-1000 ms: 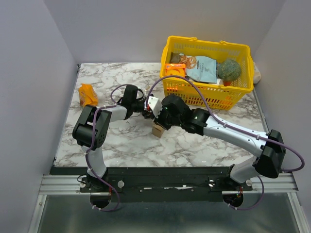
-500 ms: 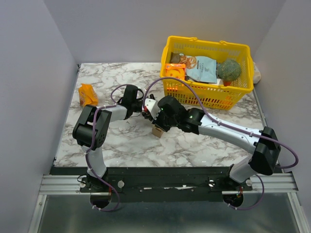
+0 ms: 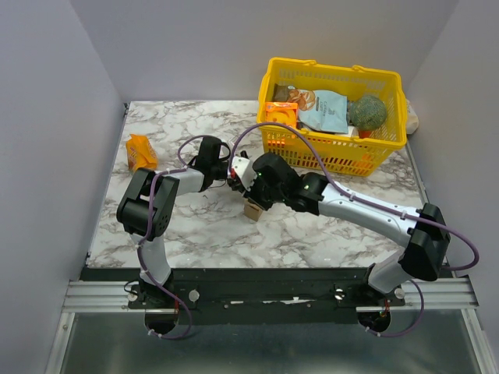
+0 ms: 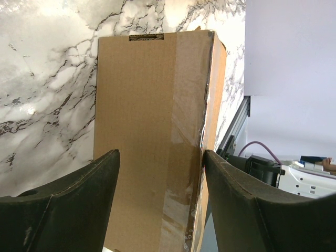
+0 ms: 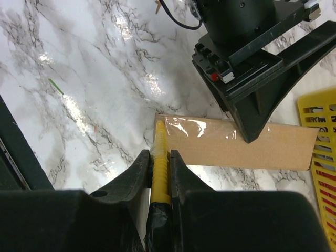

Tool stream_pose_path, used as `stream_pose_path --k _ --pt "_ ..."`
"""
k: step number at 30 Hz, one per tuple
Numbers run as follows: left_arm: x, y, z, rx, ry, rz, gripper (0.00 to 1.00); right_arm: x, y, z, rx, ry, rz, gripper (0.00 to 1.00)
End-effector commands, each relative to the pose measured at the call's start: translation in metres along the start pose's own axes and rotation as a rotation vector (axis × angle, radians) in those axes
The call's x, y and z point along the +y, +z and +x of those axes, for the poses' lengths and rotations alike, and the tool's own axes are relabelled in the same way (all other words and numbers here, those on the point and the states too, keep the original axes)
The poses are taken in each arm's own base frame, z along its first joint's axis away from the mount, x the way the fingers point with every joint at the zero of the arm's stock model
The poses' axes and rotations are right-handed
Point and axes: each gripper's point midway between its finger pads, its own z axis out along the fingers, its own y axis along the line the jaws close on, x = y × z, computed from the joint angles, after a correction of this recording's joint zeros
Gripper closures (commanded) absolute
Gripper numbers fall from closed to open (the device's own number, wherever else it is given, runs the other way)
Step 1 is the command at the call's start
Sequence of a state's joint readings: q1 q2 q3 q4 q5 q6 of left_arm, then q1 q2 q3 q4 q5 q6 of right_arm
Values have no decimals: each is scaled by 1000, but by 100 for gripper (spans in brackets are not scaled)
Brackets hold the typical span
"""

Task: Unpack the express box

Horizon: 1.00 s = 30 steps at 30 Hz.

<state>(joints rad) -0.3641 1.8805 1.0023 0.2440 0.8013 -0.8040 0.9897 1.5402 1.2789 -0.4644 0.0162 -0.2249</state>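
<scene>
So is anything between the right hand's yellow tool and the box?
Nothing visible. The yellow tool in the right hand has its tip at the box's taped end. The left hand grips the box farther along, clear of that end.

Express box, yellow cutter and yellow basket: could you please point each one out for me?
express box (image 4: 149, 142): left wrist view, on its broad cardboard face.
yellow cutter (image 5: 160, 173): right wrist view, on its shaft below the tip.
yellow basket (image 3: 366, 158): top external view, on its near mesh wall.
</scene>
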Motion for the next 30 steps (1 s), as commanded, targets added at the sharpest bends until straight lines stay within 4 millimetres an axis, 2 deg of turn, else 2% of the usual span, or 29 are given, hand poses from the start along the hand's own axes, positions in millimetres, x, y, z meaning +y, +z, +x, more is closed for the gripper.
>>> stream_pose_path --k 1,9,14,19,30 --pt "54 6 25 44 -74 -170 27 -6 -5 -17 -30 3 37 100" --pt "54 6 25 42 -75 -170 27 -4 3 -7 -4 -18 30 100" --pt "53 6 25 42 -74 -168 27 1 2 -8 -9 -20 17 100" --pt "53 6 25 42 -74 -168 27 3 -14 -32 -66 -4 11 100" --pt "52 7 23 40 -80 -169 27 -5 -1 -9 13 -2 78 100"
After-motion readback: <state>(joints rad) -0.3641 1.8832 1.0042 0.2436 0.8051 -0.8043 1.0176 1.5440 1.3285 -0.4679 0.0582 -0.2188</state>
